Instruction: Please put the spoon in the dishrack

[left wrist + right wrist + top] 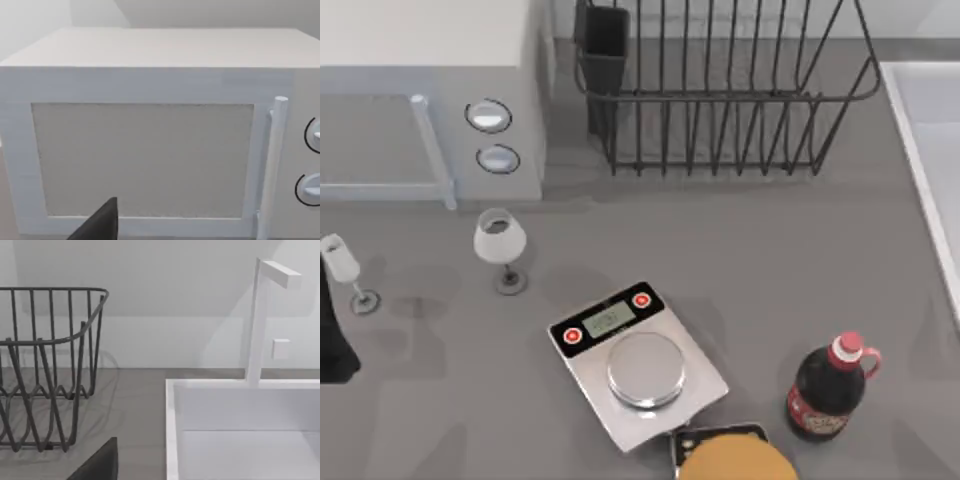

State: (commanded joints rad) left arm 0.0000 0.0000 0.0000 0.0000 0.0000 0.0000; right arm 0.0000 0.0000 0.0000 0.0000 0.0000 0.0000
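Dishrack [720, 95] stands at upper middle of the desk [770, 260], utensil cup [604, 55] at its left corner. No spoon spotted. Left arm parked at lower-left edge; cannot tell either gripper's state. Judged: task not begun.

The left arm [332, 340] looks matte black and blocky, with perhaps a wedge-shaped finger [97, 225].

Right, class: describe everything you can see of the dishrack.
The dishrack is a large black wire basket of thin upright bars under a curved rim, with a dark rectangular utensil cup at its left corner. It stands upright at the table's back, between microwave and sink, nothing visibly inside.
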